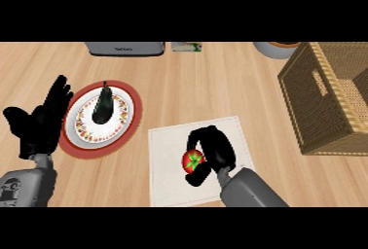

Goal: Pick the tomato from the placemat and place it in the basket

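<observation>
A red tomato [192, 160] with a green stem lies on the white placemat [169, 146] in the lower middle of the head view. My right hand [214, 150] is curled round the tomato's right side, fingers arching over its top and thumb below it. The wicker basket [316, 104] stands at the right edge, well apart from the hand. My left hand [39, 121] rests open at the left, fingers up, beside the plate.
A white plate [82, 127] with a red rim holds a dark eggplant [104, 104] left of the placemat. A grey appliance [126, 48] sits at the back, a small box [187, 46] beside it, and a bowl [277, 48] at the back right.
</observation>
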{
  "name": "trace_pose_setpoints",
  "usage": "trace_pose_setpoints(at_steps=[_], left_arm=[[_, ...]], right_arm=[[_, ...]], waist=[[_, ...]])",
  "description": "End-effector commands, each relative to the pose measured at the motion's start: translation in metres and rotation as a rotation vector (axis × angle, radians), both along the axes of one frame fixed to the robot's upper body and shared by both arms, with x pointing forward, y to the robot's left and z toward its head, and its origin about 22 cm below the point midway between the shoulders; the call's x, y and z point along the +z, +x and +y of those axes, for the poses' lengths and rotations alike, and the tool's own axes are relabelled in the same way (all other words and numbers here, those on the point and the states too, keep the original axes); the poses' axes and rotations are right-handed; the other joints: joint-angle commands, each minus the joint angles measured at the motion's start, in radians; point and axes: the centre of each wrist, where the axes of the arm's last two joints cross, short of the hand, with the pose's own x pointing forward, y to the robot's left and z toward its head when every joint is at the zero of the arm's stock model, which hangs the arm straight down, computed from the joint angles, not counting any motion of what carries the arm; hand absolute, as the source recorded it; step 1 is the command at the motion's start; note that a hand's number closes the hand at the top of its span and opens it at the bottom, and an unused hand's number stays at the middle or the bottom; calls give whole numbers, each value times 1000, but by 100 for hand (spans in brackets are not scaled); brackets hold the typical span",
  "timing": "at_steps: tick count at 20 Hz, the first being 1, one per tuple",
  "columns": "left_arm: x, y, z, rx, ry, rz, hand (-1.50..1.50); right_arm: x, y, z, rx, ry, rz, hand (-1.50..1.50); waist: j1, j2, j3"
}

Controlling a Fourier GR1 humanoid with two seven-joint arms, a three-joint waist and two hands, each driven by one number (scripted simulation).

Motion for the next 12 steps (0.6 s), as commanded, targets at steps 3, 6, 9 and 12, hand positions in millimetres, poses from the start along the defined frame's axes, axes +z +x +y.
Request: trace_pose_setpoints(at_steps=[3, 6, 9, 12], left_arm=[[-4, -11, 11, 32, 4, 10, 0], [0, -7, 13, 44, 5, 7, 0], [-1, -11, 10, 55, 6, -7, 0], [0, -4, 12, 61, 4, 0, 0]], right_arm=[[-65, -93, -63, 299, 19, 140, 150], [-76, -135, -94, 451, 64, 138, 150], [-65, -166, -123, 423, 232, 35, 150], [-48, -186, -148, 440, 386, -74, 150]], waist=[[-20, 20, 11], [-38, 20, 13], [-45, 19, 12], [-51, 23, 11]])
